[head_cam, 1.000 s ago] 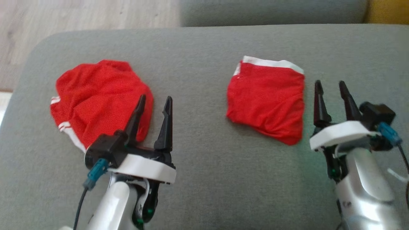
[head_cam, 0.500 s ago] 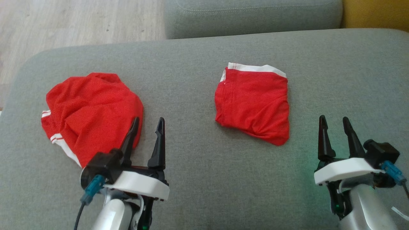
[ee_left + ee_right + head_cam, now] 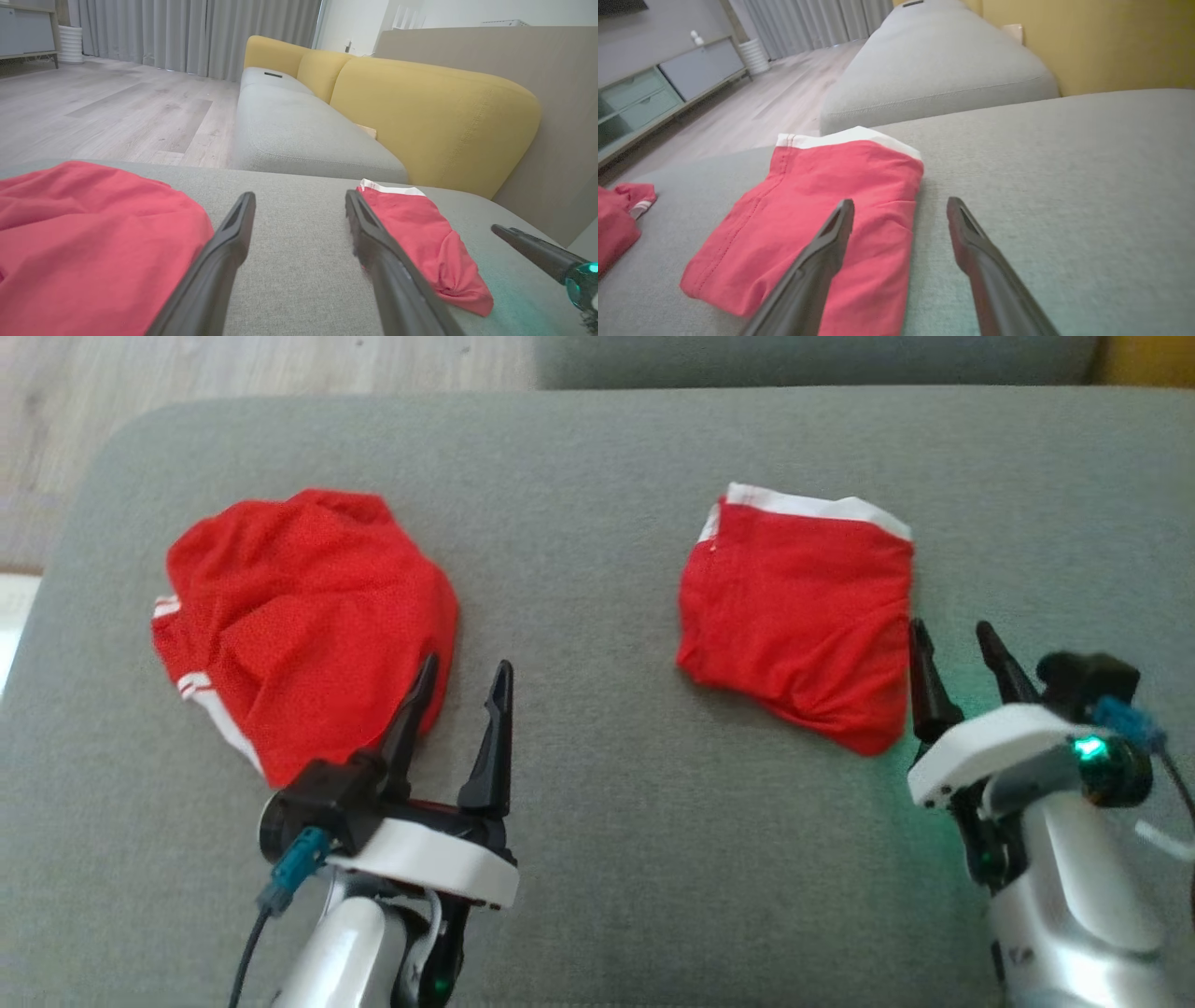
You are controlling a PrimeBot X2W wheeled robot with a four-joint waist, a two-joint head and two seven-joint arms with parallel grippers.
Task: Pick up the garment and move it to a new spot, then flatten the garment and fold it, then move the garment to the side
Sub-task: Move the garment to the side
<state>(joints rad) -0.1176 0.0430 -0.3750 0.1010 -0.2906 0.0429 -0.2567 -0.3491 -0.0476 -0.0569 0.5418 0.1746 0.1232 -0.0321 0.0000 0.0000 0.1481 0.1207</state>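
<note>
So, folded red shorts (image 3: 794,607) on the grey cushion (image 3: 597,859) beside the right gripper (image 3: 952,627); crumpled red garment (image 3: 299,616) (white stripes showing) by the left gripper (image 3: 467,663), both grippers wide.

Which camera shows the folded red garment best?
The head view: the folded red garment is seen whole from above. The right wrist view is closer, but a finger covers part; the left wrist view sees it low and side-on.

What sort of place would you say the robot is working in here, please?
Most likely a home living room: a yellow-backed sofa, floor-length curtains and a low cabinet on wood flooring.
</note>
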